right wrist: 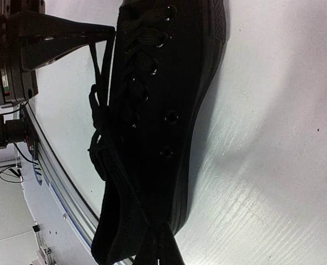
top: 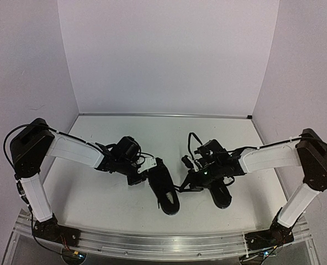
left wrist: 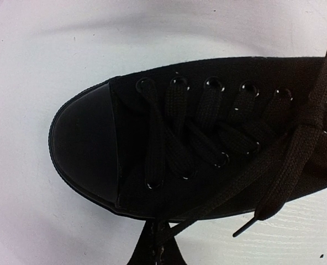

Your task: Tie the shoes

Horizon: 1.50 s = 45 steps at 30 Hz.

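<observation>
Pinching what appear to be loose laces of the left shoe, the left tool and right tool sit clamped narrow over the desk's near half; no bow shows yet, the right shoe waiting beside.

Two small, all-black low-top shoes stand side by side, apart, toward the near edge of the worktop: left shoe, right shoe. Their thin black laces are threaded, the left shoe's already knotted together, with loose ends trailing.
</observation>
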### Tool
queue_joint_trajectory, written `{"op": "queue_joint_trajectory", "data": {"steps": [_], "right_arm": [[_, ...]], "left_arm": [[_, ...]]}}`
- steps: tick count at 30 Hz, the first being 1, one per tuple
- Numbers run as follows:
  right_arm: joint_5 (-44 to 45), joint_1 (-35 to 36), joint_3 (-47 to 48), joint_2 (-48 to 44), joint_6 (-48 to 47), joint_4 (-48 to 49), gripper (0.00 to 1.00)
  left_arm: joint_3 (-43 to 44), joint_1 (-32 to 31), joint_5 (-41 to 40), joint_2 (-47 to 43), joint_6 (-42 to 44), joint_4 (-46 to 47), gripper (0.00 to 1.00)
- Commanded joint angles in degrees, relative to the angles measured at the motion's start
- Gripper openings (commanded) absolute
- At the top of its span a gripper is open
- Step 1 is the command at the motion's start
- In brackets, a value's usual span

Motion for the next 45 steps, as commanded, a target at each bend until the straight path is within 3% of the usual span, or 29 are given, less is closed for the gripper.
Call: {"op": "queue_joint_trajectory", "data": {"steps": [1, 18, 30, 33, 38, 40, 43, 44, 45], "right_arm": [[1.34, -0.13, -1.38, -2.17, -0.70, -1.74, 0.00], [0.80, -0.11, -3.25, -2.54, -1.47, -2.72, 0.00], [-2.92, 4.51, 1.38, 3.14, 0.77, 2.37, 0.00], [-4.22, 4.94, 3.12, 4.20, 1.40, 3.42, 0.01], [-3.27, 4.71, 4.48, 0.18, 1.36, 3.35, 0.20], [-3.39, 3.98, 4.42, -1.66, 1.37, 3.02, 0.33], [-2.68, 2.56, 3.57, -5.98, 1.76, 2.84, 0.48], [-1.53, 2.18, 3.37, -7.64, 1.58, 2.69, 0.55], [-0.19, 1.93, 3.34, -9.29, 1.18, 2.37, 0.60]], "left_arm": [[-0.33, 1.77, -6.28, -2.56, -1.50, 0.13, 0.00], [0.09, 3.05, -9.97, -1.62, -0.98, 1.75, 0.00], [5.21, 3.16, -4.61, 1.01, -0.62, -0.06, 0.00], [6.09, 3.16, -2.50, 1.01, -2.64, -0.29, 0.15], [2.67, 3.16, -0.69, -3.95, -6.98, 2.25, 0.42], [1.34, 3.16, -2.50, -6.73, -9.19, 2.41, 0.54], [-0.05, 3.16, -6.26, -10.95, -12.83, 2.07, 0.91], [-0.28, 3.16, -7.35, -12.35, -14.24, 1.87, 0.99], [-0.38, 3.16, -8.64, -13.67, -16.11, 1.54, 0.99]]}}
